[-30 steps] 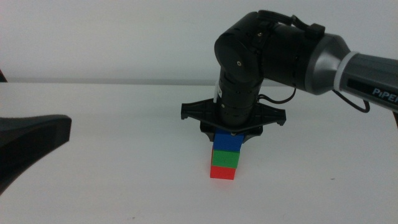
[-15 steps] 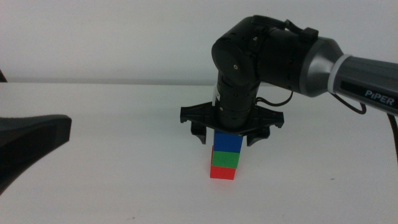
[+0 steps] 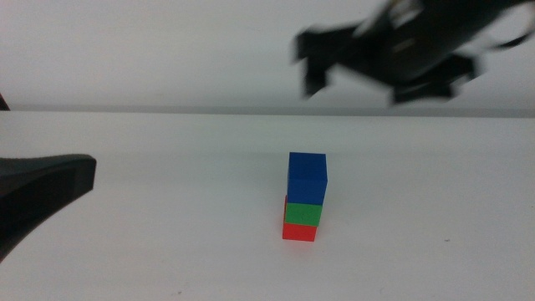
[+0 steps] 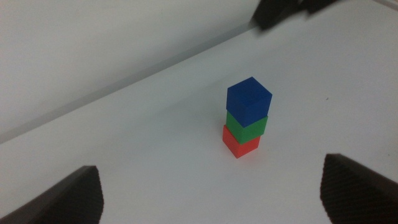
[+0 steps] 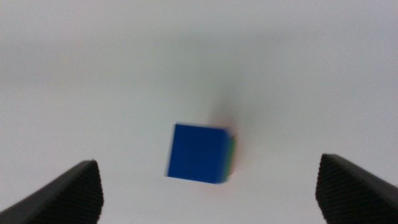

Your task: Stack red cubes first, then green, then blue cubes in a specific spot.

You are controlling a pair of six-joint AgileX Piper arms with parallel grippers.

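Dark and motion-blurred, your right gripper (image 3: 380, 73) hangs high above the white table (image 3: 167, 242), near the top of the middle view and off to the right of the stack. Its two jaws are spread wide with nothing between them; in its own wrist view they stand far apart at either side, looking straight down on the tower.

Below it you have three small matte cubes stacked on the table: the solid bright-red cube (image 3: 299, 232) at the bottom, the green cube (image 3: 303, 214) on it, and the deep-blue cube (image 3: 307, 177) on top. The edges do not line up exactly: the blue cube juts slightly past the green one toward the right, and from above a sliver of green shows along one side of it.

Bare tabletop surrounds the tower on every side.

Your left gripper (image 4: 211, 193) waits at the left edge of the middle view, well apart from the stack, jaws wide and holding nothing.
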